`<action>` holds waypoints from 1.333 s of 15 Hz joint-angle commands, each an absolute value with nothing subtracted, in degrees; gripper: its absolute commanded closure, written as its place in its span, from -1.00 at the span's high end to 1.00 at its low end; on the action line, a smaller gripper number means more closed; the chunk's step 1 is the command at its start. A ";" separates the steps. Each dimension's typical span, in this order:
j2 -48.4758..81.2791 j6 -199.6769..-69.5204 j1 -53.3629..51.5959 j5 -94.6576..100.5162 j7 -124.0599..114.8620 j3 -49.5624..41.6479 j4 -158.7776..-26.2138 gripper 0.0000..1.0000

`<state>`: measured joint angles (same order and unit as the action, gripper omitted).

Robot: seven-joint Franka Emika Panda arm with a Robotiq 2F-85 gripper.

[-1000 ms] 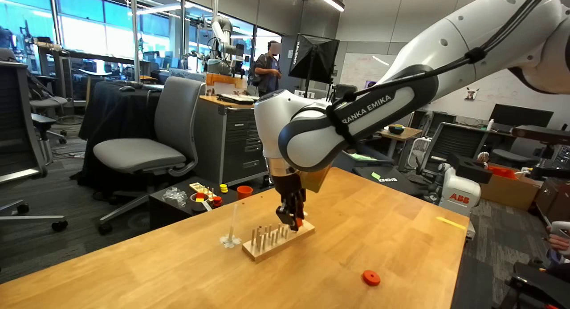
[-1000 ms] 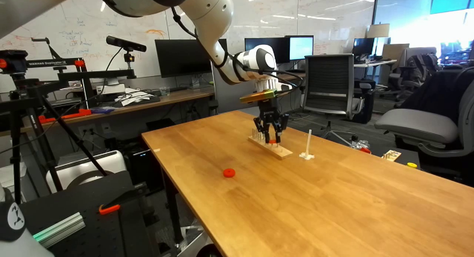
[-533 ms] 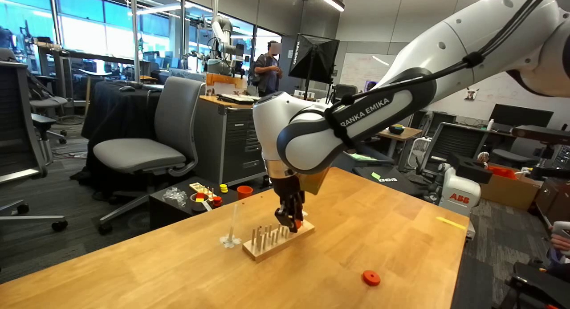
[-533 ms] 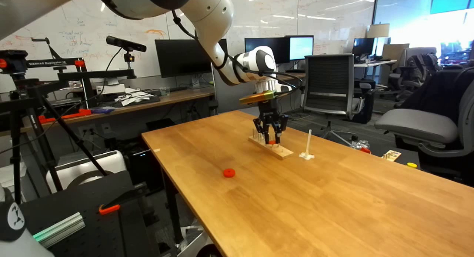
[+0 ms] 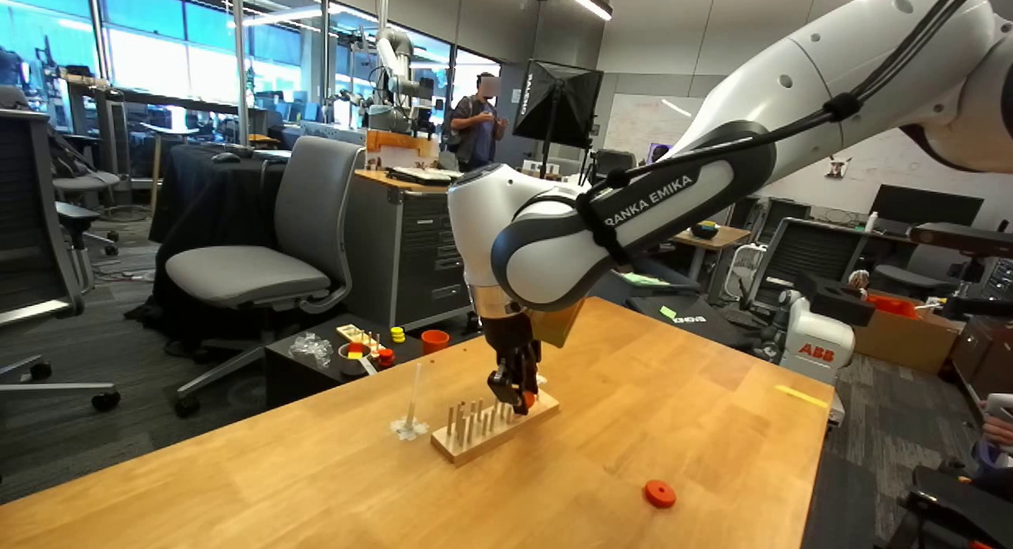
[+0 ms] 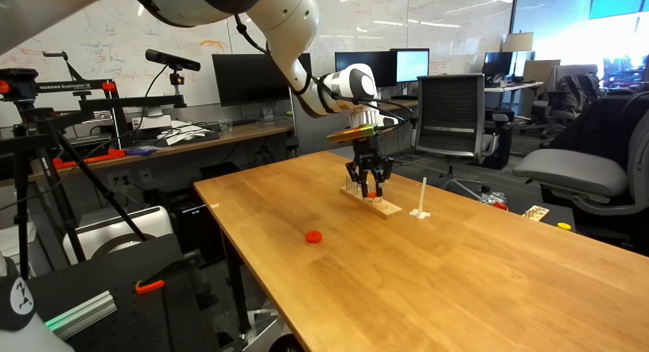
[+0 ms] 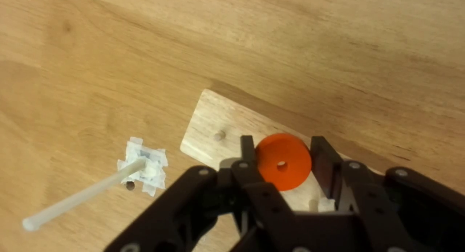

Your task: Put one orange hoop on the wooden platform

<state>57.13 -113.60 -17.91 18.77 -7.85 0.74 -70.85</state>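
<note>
We are seeing the tool (image 6: 372, 191) pinching one orange hoop (image 7: 283, 150) from both sides and holding it over the wooden platform (image 7: 236, 119), though we are not making out whether the two are touching. A second orange hoop (image 5: 659, 494) is lying on the bench (image 5: 688, 399), well apart from both.

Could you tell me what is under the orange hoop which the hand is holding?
In the wrist view, the wooden platform lies beneath the orange hoop. A pale spot shows through its hole, but the hoop covers the rest, so I cannot tell if a peg stands there.
</note>
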 commanded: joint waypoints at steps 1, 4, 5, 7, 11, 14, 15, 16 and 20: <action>58.25 -111.76 -17.90 17.21 -7.97 0.57 -68.33 -0.65; 58.03 -111.92 -17.82 17.27 -8.26 0.45 -68.76 -0.65; 57.86 -112.01 -17.80 17.31 -8.46 0.39 -69.09 -0.65; 57.66 -112.40 -17.72 17.39 -8.76 0.29 -69.57 -0.65; 56.81 -113.58 -17.46 17.51 -9.21 0.24 -71.10 -0.65; 56.14 -114.19 -17.34 17.62 -9.44 0.22 -72.30 -0.65; 55.73 -114.52 -17.32 17.72 -9.56 0.18 -73.02 -0.65; 55.33 -114.89 -17.23 17.76 -9.54 0.19 -73.71 -0.65; 53.44 -116.74 -17.17 18.29 -9.99 -0.14 -77.33 -0.65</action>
